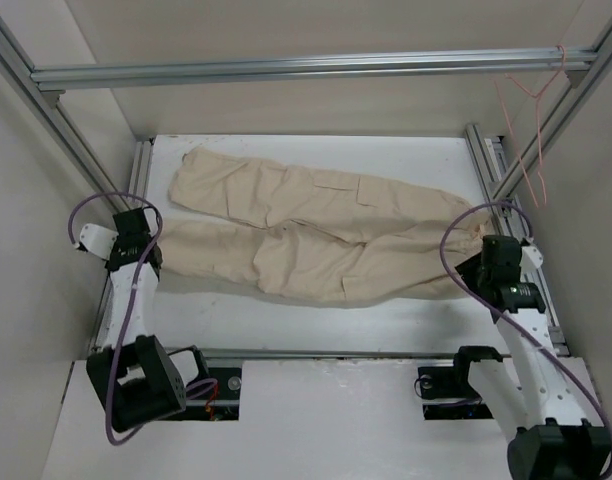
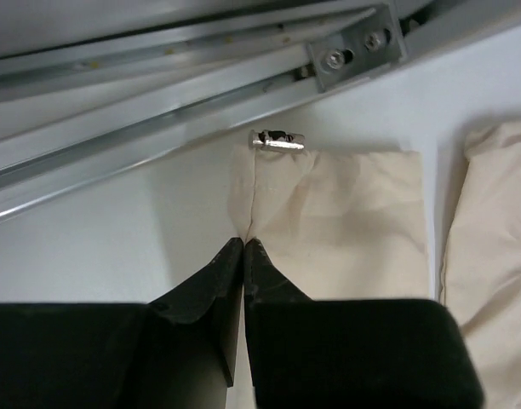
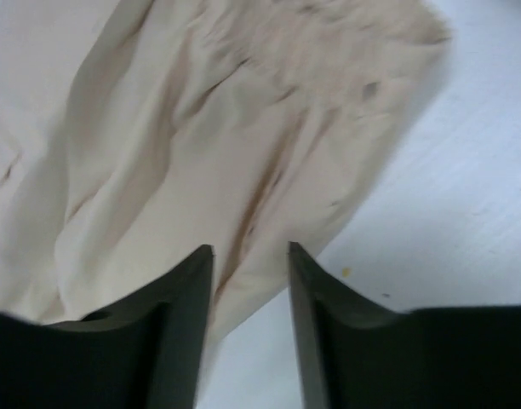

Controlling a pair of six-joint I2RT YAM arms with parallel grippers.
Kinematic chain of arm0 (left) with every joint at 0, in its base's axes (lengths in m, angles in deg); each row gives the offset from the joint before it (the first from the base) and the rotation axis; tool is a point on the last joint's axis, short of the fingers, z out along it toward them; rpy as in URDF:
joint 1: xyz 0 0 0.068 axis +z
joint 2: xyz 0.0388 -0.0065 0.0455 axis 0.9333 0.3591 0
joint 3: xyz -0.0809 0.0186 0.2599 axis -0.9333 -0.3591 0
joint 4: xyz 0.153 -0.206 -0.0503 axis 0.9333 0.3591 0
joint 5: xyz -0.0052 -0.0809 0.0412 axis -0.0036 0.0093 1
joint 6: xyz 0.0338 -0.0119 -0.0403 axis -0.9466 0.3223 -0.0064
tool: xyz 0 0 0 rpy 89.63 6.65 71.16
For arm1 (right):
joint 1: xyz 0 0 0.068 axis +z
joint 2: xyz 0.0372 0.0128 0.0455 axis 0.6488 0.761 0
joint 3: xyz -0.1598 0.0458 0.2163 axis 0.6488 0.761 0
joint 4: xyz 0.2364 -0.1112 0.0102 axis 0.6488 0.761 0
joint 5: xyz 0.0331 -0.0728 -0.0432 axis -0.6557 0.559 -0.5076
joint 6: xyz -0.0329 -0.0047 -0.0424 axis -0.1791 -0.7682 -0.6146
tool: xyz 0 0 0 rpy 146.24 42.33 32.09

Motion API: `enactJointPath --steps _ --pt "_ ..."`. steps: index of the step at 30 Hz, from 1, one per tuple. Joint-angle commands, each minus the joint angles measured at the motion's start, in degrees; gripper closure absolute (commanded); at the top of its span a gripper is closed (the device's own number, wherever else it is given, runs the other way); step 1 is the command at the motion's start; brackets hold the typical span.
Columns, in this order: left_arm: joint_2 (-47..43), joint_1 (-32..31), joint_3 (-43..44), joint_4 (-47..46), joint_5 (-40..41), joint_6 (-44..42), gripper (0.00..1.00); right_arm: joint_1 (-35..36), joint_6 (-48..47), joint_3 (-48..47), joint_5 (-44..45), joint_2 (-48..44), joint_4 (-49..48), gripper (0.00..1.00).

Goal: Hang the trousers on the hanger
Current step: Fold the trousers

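Now | left gripper (image 2: 243, 245) closed at trousers (image 1: 316, 235) cuff | right gripper (image 3: 250, 249) open over waist end

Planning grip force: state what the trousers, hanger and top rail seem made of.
The trousers: woven, cotton-like cloth, matte beige, with soft creases. The hanger: thin pink wire, possibly coated; too small to confirm. The rail: likely aluminium, with a dull silver sheen and a slotted profile.

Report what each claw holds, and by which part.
Left claw looks shut on the trousers, pinching the edge of a leg cuff. Right claw is open above them, holding nothing.
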Motion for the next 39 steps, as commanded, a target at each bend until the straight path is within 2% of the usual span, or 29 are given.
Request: enactJointPath --steps 1,3,5,10,14,19,20,23,24,27,32,34,36,39 --pt "-5.3 0.6 0.3 14.6 4.5 1.6 0.98 -5.7 0.1 0.0 1.7 -1.3 5.3 0.48" --pt "-8.8 0.3 1.6 17.8 5.6 1.0 0.97 -6.6 0.4 -0.4 2.0 -0.1 6.2 0.41" --pt "-9.9 -0.1 4.1 18.1 7.6 0.3 0.97 -7.1 1.1 -0.6 4.1 2.7 7.4 0.39" --pt "-4.2 -1.4 11.9 12.5 7.9 1.3 0.97 -10.2 1.2 -1.3 5.0 9.1 8.3 0.40" --pt "-1.3 -2.7 14.7 11.5 9.2 1.7 0.97 -14.0 0.6 -2.6 5.3 12.7 4.6 0.42" --pt "0.1 -3.0 12.6 11.2 8.5 2.4 0.97 -10.0 3.9 -1.7 2.9 20.8 -1.3 0.42" --pt "0.3 -3.1 12.3 11.0 8.3 2.5 0.97 -9.9 4.1 -1.0 2.3 22.6 -3.2 0.43" --pt "0.8 -3.0 12.5 11.1 8.0 2.6 0.97 -9.8 4.5 -0.5 0.3 25.4 -5.2 0.64" --pt "0.8 -2.5 12.7 11.4 7.8 2.6 0.97 -9.8 4.4 -0.7 0.5 24.7 -5.0 0.73" --pt "0.2 -0.2 13.3 12.3 7.5 2.4 0.97 -9.8 4.5 -0.8 1.2 19.0 -0.8 0.86" --pt "0.9 3.9 16.1 14.4 7.5 2.0 0.97 -12.9 5.3 1.6 -1.5 3.1 8.9 0.94" --pt "2.1 4.8 17.6 15.2 7.5 2.0 0.97 -11.1 6.9 0.8 -1.5 0.6 12.1 0.97" --pt "3.4 5.1 18.6 15.5 7.4 1.8 0.97 -8.7 8.9 0.2 -2.0 -0.8 13.1 0.96" --pt "5.2 4.7 18.4 15.2 6.7 2.0 0.97 -9.2 5.2 2.3 -4.4 2.8 5.6 0.80"
